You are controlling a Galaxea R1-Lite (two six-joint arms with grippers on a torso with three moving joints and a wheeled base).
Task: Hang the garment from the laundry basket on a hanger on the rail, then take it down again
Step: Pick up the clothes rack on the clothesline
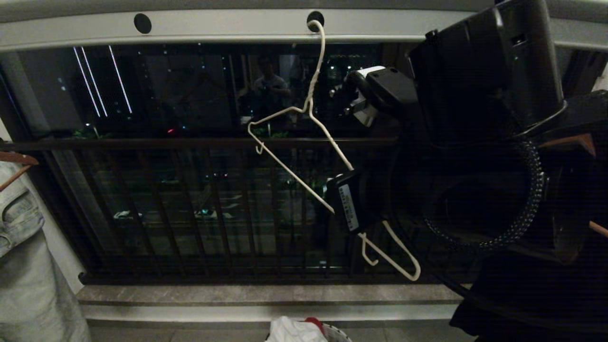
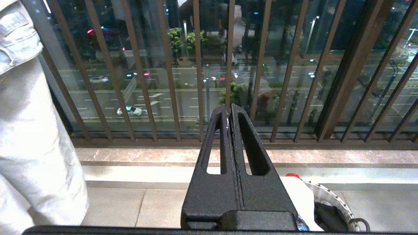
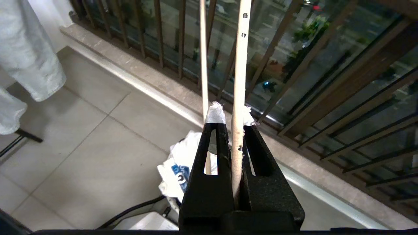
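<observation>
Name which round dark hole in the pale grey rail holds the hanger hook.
The right-hand hole of the two visible in the rail: the thin white wire hanger hooks there; the left hole is empty.

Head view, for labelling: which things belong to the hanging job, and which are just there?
Job:
- wire hanger, hooked in the rail
- right gripper, shut on it
- T-shirt in the laundry basket

Just there:
- left gripper, shut, idle
- balcony railing
- pale hanging clothes

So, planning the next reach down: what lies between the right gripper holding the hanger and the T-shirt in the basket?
Nothing: in the right wrist view, right gripper clamps the hanger; T-shirt lies below, only air between.
</observation>
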